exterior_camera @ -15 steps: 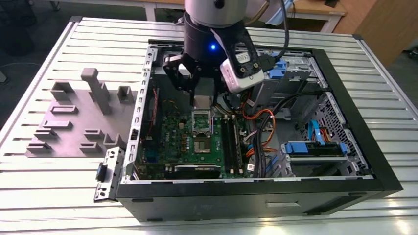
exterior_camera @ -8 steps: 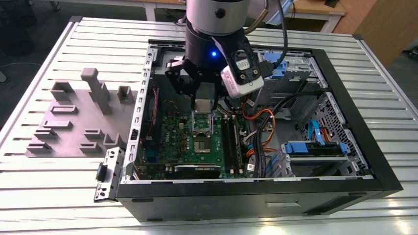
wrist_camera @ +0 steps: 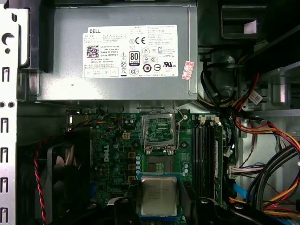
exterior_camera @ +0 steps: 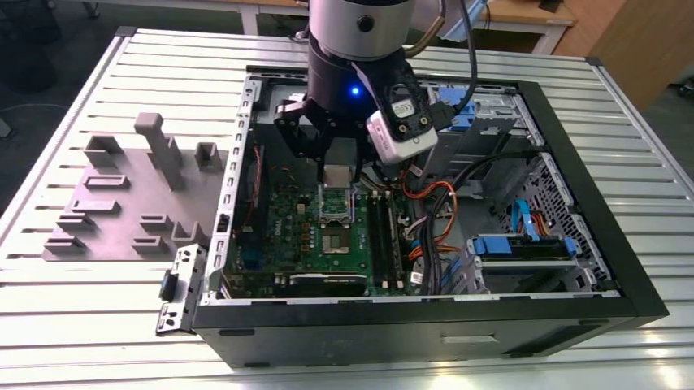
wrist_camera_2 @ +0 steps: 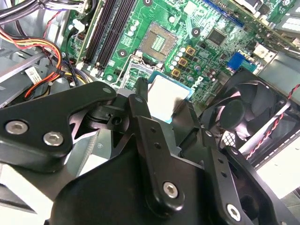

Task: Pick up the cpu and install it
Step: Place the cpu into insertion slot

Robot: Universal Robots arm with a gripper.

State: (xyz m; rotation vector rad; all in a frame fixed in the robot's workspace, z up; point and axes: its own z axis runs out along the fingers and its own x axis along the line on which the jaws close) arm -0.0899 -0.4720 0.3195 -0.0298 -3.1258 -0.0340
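Cpu [wrist_camera: 158, 197] is pinched by two opposite edges in my gripper [wrist_camera: 164, 208], its silver top toward the first wrist camera, held over the green motherboard [wrist_camera: 117, 154] inside the open computer case [exterior_camera: 607, 244]. I see the open socket [wrist_camera: 158, 133] just beyond it, between the cpu and the power supply [wrist_camera: 117, 51]. A fan [wrist_camera: 61, 178] sits at the board's edge, and the case stands on the slatted bench [exterior_camera: 65, 325].

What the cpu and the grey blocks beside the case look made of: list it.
The cpu top: likely metal, pale silver-grey, soft sheen; its rim looks blue-green, perhaps circuit laminate. The blocks: matte grey, no glare, probably plastic.
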